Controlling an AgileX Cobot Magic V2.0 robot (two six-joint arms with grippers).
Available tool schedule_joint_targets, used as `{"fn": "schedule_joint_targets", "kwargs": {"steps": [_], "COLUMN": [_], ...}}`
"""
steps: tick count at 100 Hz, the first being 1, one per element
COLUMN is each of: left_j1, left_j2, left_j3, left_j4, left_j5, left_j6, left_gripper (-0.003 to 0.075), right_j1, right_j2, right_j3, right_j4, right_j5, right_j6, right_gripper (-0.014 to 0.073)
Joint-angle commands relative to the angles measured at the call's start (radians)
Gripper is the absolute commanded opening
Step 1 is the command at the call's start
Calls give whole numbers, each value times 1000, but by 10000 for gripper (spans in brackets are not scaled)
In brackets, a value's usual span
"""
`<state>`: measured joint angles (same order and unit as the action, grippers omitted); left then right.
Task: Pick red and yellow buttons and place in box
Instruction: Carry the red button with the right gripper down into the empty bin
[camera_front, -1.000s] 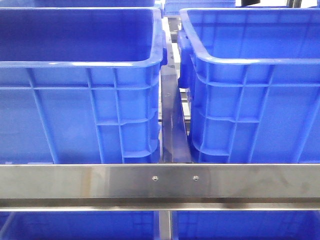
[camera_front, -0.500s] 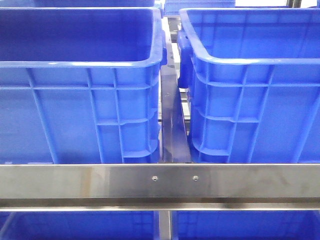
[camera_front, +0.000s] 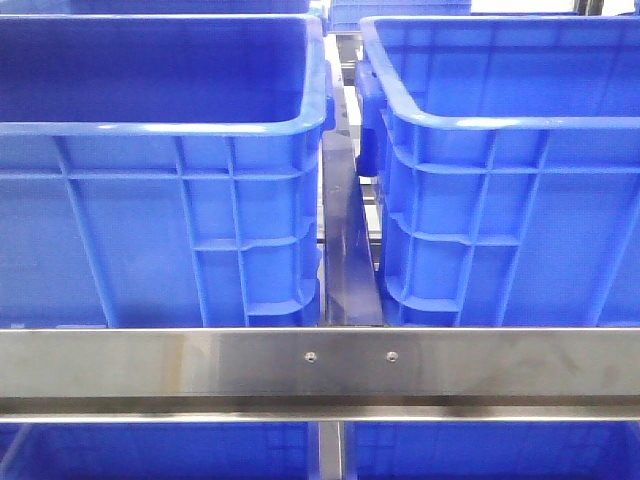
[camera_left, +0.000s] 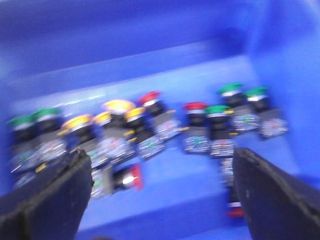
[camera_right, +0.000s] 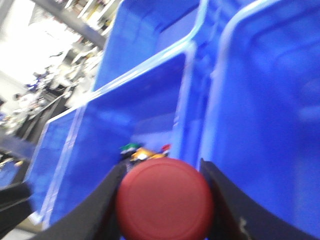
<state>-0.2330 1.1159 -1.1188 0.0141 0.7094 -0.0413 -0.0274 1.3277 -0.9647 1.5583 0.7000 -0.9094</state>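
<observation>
- Right wrist view: nearest to you, low in the frame, the right end effector (camera_right: 164, 200) is closed on a red button (camera_right: 165, 205), whose round cap fills the gap between the two dark fingers.
- Behind it, lower middle, a small heap of buttons (camera_right: 142, 152) lies on the floor of a blue crate (camera_right: 100, 130); green, yellow and a speck of red show, though motion blur hides the detail.
- Left wrist view: the left end effector (camera_left: 160, 195) is spread wide and holds nothing; its fingers sit at the two lower corners.
- Between and beyond them, across the middle, stands a row of push buttons (camera_left: 145, 125) with red, yellow and green caps on dark bodies.
- A yellow-capped button (camera_left: 119, 106) and a red-capped button (camera_left: 150, 97) stand upper middle, touching their neighbours.
- These look like rigid, light plastic parts. Smooth domed caps may slip, so you would likely do better gripping the squarer body below the cap.
- Front view: two large blue crates behind a steel rail (camera_front: 320, 365) show, with parts of more crates beyond them and below the rail; neither arm appears.
</observation>
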Motion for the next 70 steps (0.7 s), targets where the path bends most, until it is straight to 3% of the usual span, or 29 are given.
{"fn": "schedule_joint_targets", "kwargs": {"steps": [1, 37, 51, 70], "left_j1": [34, 54, 54, 54], "left_j2": [-72, -201, -201, -201], "left_j3": [20, 149, 153, 153], "left_j4": [-14, -14, -14, -14], "left_j5": [-99, -154, -162, -172], "left_j6": [-9, -9, -9, -9], "left_gripper": [548, 526, 380, 84], "right_j1": [-9, -9, -9, -9], "right_j2": [-31, -28, -4, 95], "right_j3": [-37, -37, -52, -128], "right_j4": [50, 50, 50, 50], "right_j5": [-49, -458, -536, -532], "right_j6": [-55, -271, -325, -356], "right_gripper": [123, 123, 123, 123]}}
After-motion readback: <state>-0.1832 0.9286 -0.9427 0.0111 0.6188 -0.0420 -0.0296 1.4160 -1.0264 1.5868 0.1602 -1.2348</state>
